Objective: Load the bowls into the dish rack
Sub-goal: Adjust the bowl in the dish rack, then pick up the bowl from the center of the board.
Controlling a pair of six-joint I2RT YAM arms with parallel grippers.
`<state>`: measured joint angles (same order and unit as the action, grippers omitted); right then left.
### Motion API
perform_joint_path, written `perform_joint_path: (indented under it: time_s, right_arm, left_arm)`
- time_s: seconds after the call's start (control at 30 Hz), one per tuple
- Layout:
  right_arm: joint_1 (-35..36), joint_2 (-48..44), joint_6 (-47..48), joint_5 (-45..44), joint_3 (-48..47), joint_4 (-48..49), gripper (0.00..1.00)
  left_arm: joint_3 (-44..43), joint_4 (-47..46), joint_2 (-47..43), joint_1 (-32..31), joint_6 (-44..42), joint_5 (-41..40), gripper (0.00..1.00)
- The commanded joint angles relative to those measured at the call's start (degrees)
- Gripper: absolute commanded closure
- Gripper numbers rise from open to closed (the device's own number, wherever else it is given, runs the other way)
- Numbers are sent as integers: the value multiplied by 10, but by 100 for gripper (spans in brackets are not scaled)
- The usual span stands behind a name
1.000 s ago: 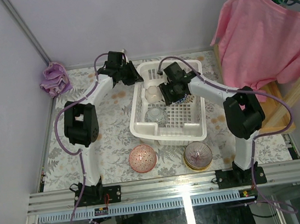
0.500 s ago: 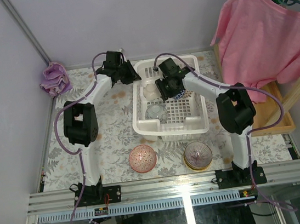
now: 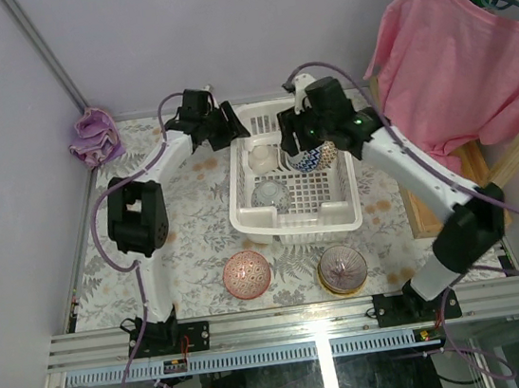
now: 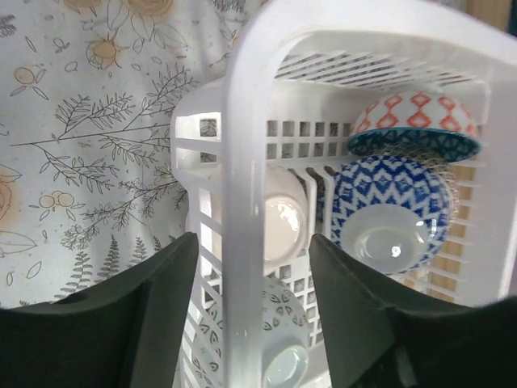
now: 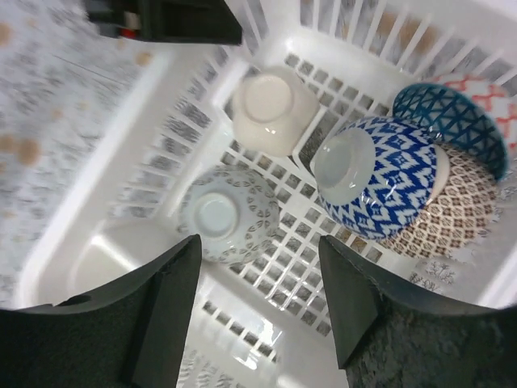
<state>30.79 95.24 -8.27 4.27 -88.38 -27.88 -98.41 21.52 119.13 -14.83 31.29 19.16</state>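
Straddling the white rim of the dish rack (image 4: 246,162) with the left gripper (image 4: 252,242), jaws apart and a gap showing on either side of the plastic — apparently poised to steady the basket, not clamped on it; hovering the right gripper (image 5: 258,242) over the rack's gridded floor, fingers spread, nothing between them. Leaning on edge toward the far right corner, one against the next: blue-white bowl (image 5: 380,178), brown-netted bowl (image 5: 462,217), red-diamond bowl (image 5: 456,117) with teal inside — probably propped so to save room; lying foot-up on the grid beside them, whitish bowl (image 5: 271,109) and grey-patterned bowl (image 5: 226,214). Seen only from overhead: pink-red bowl (image 3: 247,274) and tan-yellow bowl (image 3: 342,269), upright on the table (image 3: 188,232) just in front of the rack, not yet loaded; hence a job judged partly done. Seen only from the left wrist: the clearance at the rim; plainest from the right wrist: the brown-netted bowl tucked behind the blue-white bowl.
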Motion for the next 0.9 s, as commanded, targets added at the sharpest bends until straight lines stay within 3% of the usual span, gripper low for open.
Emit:
perform_joint_path:
  time_s: [0.0,0.17,0.47,0.67,0.87]
  right_arm:
    - [5,-109,-42,30,39,-36,33]
    - [31,-204,-85,39,128,-98,33]
    - [119,-370,-193,39,279,-128,35]
    - [194,-391,-247,26,339,-133,36]
    - [280,-353,-276,-25,354,-152,37]
  left_arm:
    - [3,-16,-75,16,6,3,40]
    - [51,-22,-155,20,22,6,32]
    - [236,-17,-370,21,42,23,27]
    - [347,4,-496,18,50,23,25]
    - [409,26,-553,9,46,19,25]
